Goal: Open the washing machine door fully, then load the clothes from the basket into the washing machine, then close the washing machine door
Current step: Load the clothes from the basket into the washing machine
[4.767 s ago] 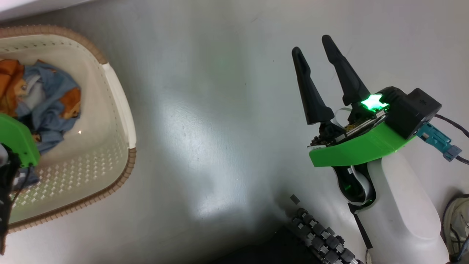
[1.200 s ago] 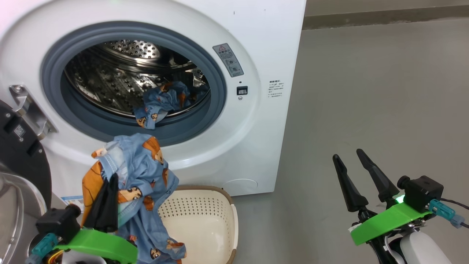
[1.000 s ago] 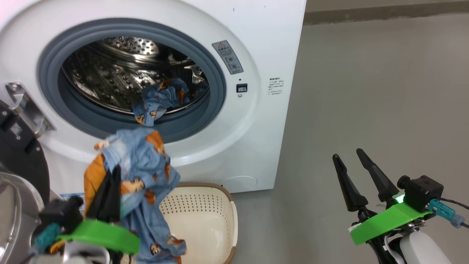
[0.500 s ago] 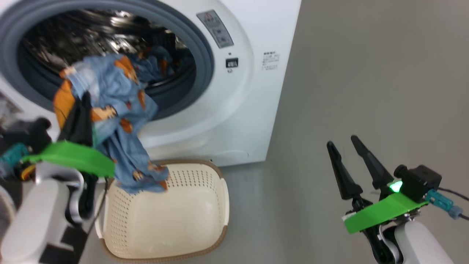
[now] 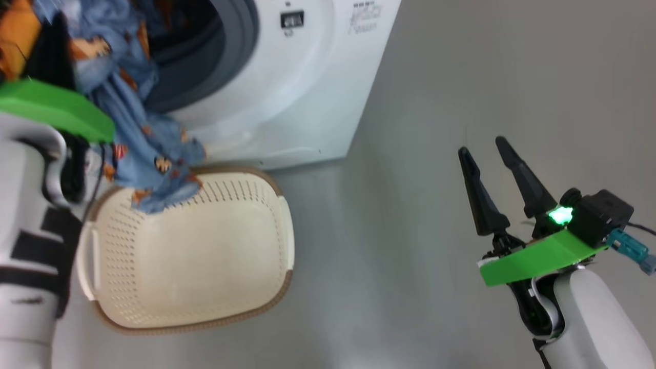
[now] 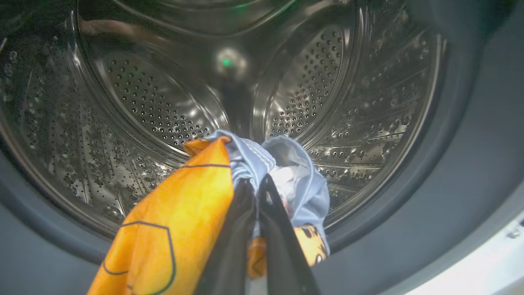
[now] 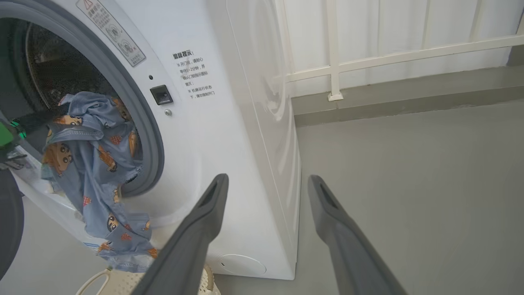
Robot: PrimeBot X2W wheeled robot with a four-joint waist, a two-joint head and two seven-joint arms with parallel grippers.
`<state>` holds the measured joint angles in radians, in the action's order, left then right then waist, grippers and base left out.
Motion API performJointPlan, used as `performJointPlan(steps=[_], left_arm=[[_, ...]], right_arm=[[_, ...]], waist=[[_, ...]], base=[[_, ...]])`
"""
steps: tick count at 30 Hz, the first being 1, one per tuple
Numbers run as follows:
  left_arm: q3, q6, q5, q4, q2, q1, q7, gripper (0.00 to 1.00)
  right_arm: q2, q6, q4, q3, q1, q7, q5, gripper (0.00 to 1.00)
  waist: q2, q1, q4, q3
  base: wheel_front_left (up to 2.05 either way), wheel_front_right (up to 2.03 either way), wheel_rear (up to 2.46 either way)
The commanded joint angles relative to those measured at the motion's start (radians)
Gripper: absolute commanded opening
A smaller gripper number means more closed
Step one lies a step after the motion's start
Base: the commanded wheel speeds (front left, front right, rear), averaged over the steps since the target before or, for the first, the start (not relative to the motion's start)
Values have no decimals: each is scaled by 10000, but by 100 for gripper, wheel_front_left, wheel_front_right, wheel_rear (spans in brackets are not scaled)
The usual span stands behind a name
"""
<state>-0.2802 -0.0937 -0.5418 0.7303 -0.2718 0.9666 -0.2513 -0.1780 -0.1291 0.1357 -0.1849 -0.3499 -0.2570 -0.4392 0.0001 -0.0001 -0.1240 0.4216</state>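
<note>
- The left end effector (image 6: 256,182) had its two dark fingers pressed together on the clothes (image 6: 180,205), pinching a light blue garment with an orange patch near its top edge.
- It pointed straight into the washing machine (image 5: 287,92). The steel drum (image 6: 163,106) lay dead ahead along the fingers, just past the grey seal (image 6: 470,164).
- The garment's long axis ran downward from the pinch. Its tail hung out of the machine's mouth and ended just above the rear rim of the basket (image 5: 277,266), which stood in front of the machine and otherwise looked empty.
- The coming push, I judged, was forward and inward, with the tail having to follow over the seal.
- The right end effector (image 5: 483,145) stood with fingers apart and empty, well to the machine's right, far less near the mouth than the left.
- A grey warning sticker (image 7: 110,32) with a red triangle sat beside the mouth. The lines of Chinese print (image 7: 192,76) on the machine's front were too small to read.
</note>
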Motion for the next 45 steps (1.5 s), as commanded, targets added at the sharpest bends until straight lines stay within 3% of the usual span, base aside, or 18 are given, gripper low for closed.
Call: performJointPlan(steps=[1, 16, 23, 27, 28, 29, 36, 45], left_arm=[[307, -47, 139, 2, -461, 481, -91, 0], [321, -180, 1230, 1787, -887, 3626, -103, 0], [1183, 57, 1890, 91, -797, 4177, -104, 0], [1579, 48, 2018, 1, -610, 3982, -104, 0], [1626, 39, 2013, 302, -528, 3875, -104, 39], [1621, 22, 2032, 631, -470, 3813, -104, 100], [1777, -132, 2144, 1532, -366, 3550, -104, 100], [2084, -251, 2269, 1373, -83, 2785, -104, 100]], right_arm=[[62, -16, -329, -166, -109, -48, 120, 100], [418, -16, -626, -96, -363, -48, 291, 100], [588, -16, -614, -143, -495, -48, 366, 100], [629, -16, -592, -167, -603, -48, 389, 100], [634, -16, -571, -174, -611, -48, 399, 100], [637, -16, -551, -187, -615, -48, 403, 100], [590, -16, -480, -204, -669, -48, 388, 100], [539, -16, -382, -175, -716, -48, 319, 100]], waist=[[-1, 1, -546, 1131], [-1, 1, -1382, 2843], [-1, 1, -1429, 3084], [-1, 1, -1393, 3045], [-1, 1, -1369, 2996], [-1, 1, -1348, 2950], [-1, 1, -1209, 2646], [-1, 1, -882, 2137]], base=[[0, 0, 0], [0, 0, 0], [0, 0, 0], [0, 0, 0], [0, 0, 0], [0, 0, 0], [0, 0, 0], [0, 0, 0]])
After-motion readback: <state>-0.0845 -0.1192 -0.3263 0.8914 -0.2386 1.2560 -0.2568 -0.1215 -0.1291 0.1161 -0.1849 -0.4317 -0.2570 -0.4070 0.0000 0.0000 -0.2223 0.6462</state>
